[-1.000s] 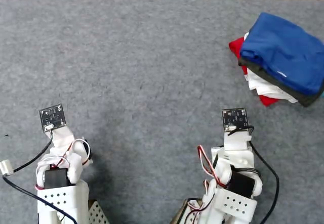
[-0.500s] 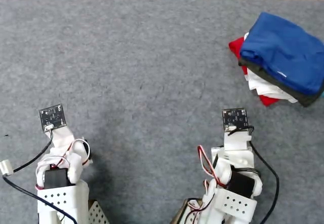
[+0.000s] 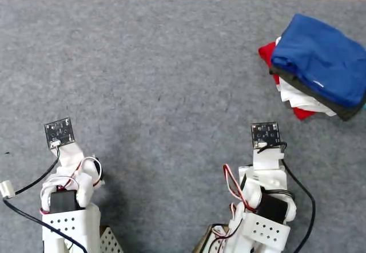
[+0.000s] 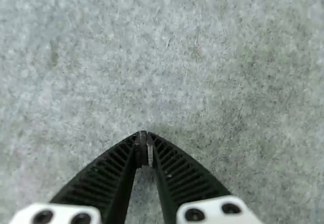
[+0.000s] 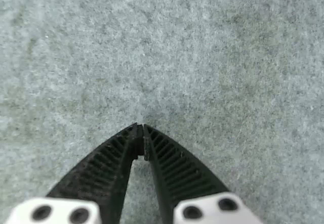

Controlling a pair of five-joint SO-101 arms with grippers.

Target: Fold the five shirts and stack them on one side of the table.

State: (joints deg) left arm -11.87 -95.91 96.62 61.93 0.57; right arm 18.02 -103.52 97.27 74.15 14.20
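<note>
Shirt stack point(image 3: 320, 61), lower layers barely visible

The stack of shirts point(image 3: 317, 64) lies on the bench point(image 3: 171, 64), at its far right side, one shirt on top of another. The left arm point(image 3: 66, 201) and the right arm point(image 3: 264, 201) stand side by side at the near edge. The stack is behind the right arm, well apart from it. The left pincer point(image 4: 144, 145) and the right pincer point(image 5: 140, 140) are over the bench.

A robotics lab bench, by the grey felt table point(image 3: 171, 64) and bare circuit boards point(image 3: 59, 132) on wired arms point(image 3: 66, 207)
</note>
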